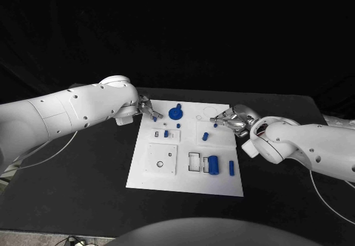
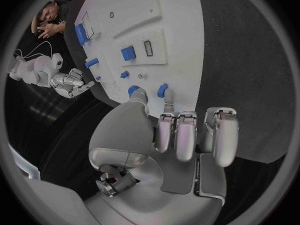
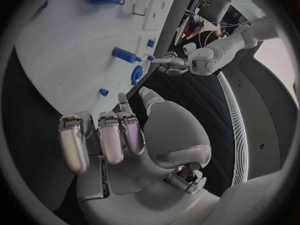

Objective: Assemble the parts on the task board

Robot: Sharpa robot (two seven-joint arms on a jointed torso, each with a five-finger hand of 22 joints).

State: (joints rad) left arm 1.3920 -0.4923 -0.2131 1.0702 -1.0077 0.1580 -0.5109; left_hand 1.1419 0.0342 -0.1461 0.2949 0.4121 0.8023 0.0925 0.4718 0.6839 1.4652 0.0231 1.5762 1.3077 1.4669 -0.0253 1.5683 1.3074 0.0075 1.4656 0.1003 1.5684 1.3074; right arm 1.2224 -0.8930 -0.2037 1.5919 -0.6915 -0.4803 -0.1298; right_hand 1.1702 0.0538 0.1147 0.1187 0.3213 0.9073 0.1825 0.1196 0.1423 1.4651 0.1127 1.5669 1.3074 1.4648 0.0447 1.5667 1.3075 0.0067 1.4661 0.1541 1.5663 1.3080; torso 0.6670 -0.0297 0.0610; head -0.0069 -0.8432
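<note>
The left hand hovered at the far-left corner of the task board, fingers curled down toward a small blue peg standing right at their tips. In the left wrist view the fingertips sat against that blue peg with the thumb close beside a second blue piece — whether the peg was actually pinched, I could not tell. Just beyond those fingers stood the round blue knob, a low, flat part on the board.

Across the board, the right hand hung over the far-right edge, fingers bent inward and close together, with nothing visibly in them. The right wrist view showed its fingers over the white plate, a tiny blue stud near their tips and a blue cylinder farther out.

Moving outward from both hands — between them, a small blue peg stood upright in the board's middle, and nearer the left hand a blue block sat in a raised white fixture. Well away from the fingers, toward the near edge, a larger blue barrel lay beside a rectangular slot, with a slim blue bar just beside it. A square white panel with a round hole occupied the near-left part. Everything rested on the black table.
</note>
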